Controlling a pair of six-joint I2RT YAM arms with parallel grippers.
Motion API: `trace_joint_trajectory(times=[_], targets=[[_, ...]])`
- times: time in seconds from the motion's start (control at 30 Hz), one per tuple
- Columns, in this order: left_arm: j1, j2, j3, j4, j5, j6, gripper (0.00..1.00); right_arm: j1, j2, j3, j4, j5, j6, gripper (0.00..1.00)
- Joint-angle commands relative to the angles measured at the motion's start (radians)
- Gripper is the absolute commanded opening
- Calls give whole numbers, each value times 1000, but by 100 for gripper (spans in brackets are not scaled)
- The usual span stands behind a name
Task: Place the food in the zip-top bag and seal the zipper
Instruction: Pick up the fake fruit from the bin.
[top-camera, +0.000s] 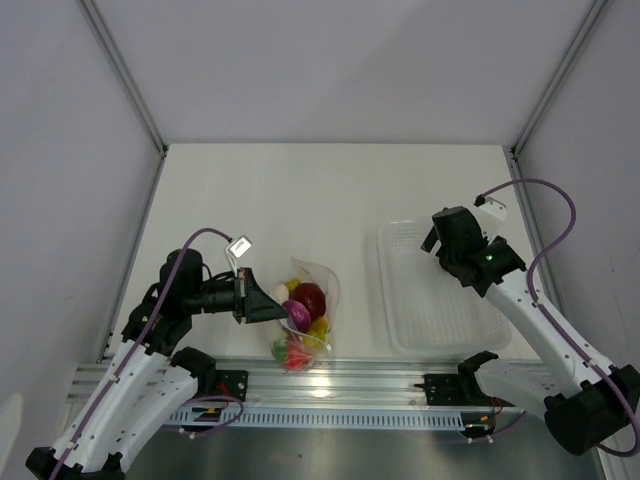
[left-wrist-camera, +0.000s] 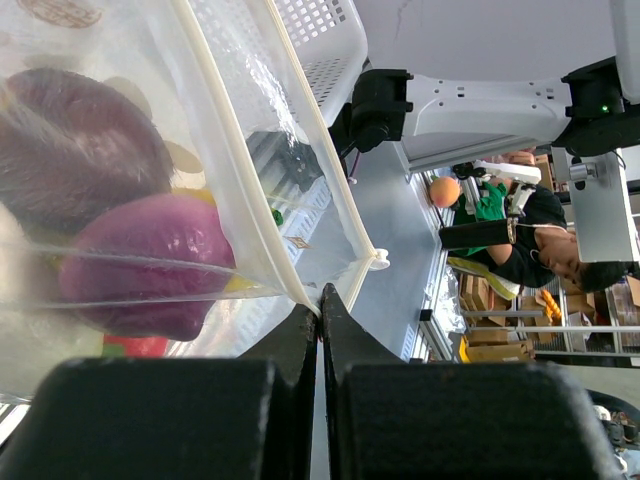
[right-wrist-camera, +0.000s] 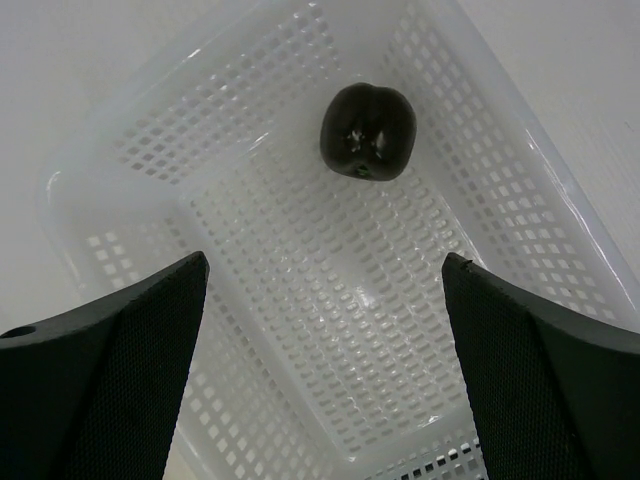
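The zip-top bag (top-camera: 322, 283) lies at the table's near middle. Inside it are a dark red fruit (top-camera: 310, 298), a purple piece (top-camera: 295, 313), yellow pieces (top-camera: 318, 327), a white piece (top-camera: 281, 292) and a red and green piece (top-camera: 292, 352). My left gripper (top-camera: 272, 304) is shut on the bag's left edge. In the left wrist view the gripper (left-wrist-camera: 320, 293) pinches the white zipper strip (left-wrist-camera: 245, 170), with the purple piece (left-wrist-camera: 150, 262) behind the plastic. My right gripper (top-camera: 437, 238) is open and empty above the tray's far end. In the right wrist view the gripper (right-wrist-camera: 325, 260) hovers over a dark round fruit (right-wrist-camera: 368, 130).
A clear perforated tray (top-camera: 440, 300) stands right of the bag, and its floor fills the right wrist view (right-wrist-camera: 330, 300). It holds only the dark fruit. A metal rail (top-camera: 340, 385) runs along the near edge. Grey walls close the table on three sides.
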Motion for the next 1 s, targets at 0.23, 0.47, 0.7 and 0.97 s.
trace_joint_trajectory(times=[0.23, 0.47, 0.7, 0.97], targets=[[6, 0, 6, 40, 24, 12, 1, -112, 97, -78, 79, 34, 80, 99], [6, 7, -11, 71, 29, -2, 1, -166, 156, -129, 210, 0, 23, 99], [7, 13, -21, 79, 28, -8, 0, -220, 283, -135, 309, -56, 2, 99], [8, 30, -38, 91, 14, -19, 1, -241, 416, -111, 398, -69, -27, 99]])
